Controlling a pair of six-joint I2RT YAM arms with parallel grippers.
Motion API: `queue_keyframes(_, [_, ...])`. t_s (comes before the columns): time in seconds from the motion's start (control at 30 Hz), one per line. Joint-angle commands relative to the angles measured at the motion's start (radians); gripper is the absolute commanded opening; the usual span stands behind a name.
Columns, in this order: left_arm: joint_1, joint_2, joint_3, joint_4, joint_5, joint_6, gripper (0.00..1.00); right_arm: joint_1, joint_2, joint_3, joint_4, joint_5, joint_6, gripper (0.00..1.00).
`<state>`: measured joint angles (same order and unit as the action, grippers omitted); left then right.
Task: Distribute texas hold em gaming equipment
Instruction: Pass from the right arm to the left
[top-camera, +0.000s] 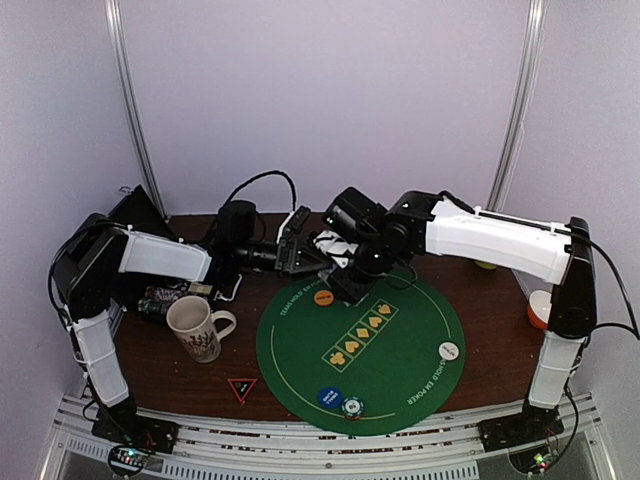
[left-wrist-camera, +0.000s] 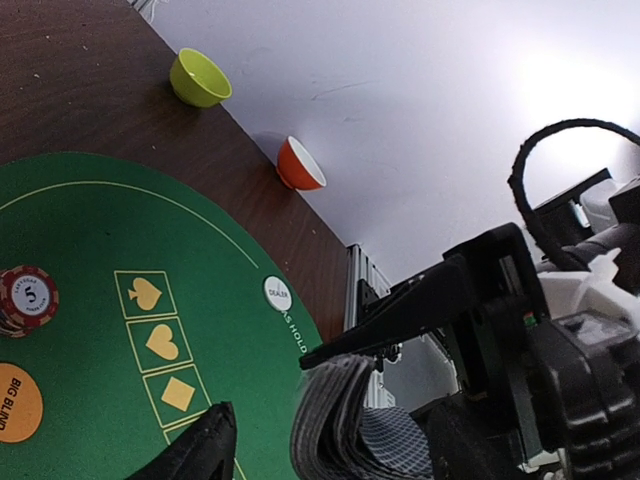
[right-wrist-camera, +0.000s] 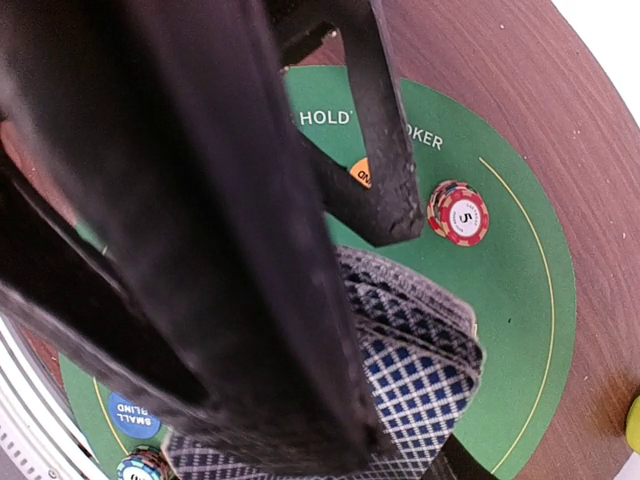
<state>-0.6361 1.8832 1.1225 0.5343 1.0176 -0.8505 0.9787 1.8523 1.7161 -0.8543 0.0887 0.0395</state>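
Observation:
The deck of playing cards (right-wrist-camera: 420, 370), with blue-grey lattice backs, hangs above the green poker mat (top-camera: 400, 370). My right gripper (right-wrist-camera: 400, 400) is shut on it. My left gripper (left-wrist-camera: 265, 385) is open around the same deck (left-wrist-camera: 340, 420): its upper finger (left-wrist-camera: 400, 320) rests on the deck's edge and its lower finger (left-wrist-camera: 200, 450) stands apart. On the mat lie a red-white chip stack (left-wrist-camera: 28, 298), a teal-white chip stack (top-camera: 351, 407), an orange button (top-camera: 323, 297), a white dealer button (top-camera: 448, 350) and a blue button (top-camera: 330, 397).
A patterned cream mug (top-camera: 195, 328) stands left of the mat, with a red triangle marker (top-camera: 242, 388) near the front edge. A yellow-green bowl (left-wrist-camera: 198, 78) and an orange bowl (left-wrist-camera: 300, 163) sit at the table's right edge. Cables and dark gear lie at the back left.

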Motion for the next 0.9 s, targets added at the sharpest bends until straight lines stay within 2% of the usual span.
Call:
queue_keyframes(0.0, [-0.030,-0.014,0.061,-0.081,0.005,0.156,0.69,0.019,0.036,-0.010,0.014,-0.021,-0.019,0.47])
queue_keyframes(0.2, [-0.035,-0.005,0.096,-0.278,-0.005,0.279,0.59,0.042,0.062,0.012,-0.002,0.007,-0.041,0.47])
queue_keyframes(0.6, [-0.049,-0.025,0.089,-0.284,0.078,0.363,0.62,0.052,0.091,0.032,-0.013,-0.008,-0.047,0.47])
queue_keyframes(0.87, [-0.072,-0.010,0.085,-0.264,0.130,0.373,0.54,0.067,0.123,0.077,-0.026,0.002,-0.078,0.47])
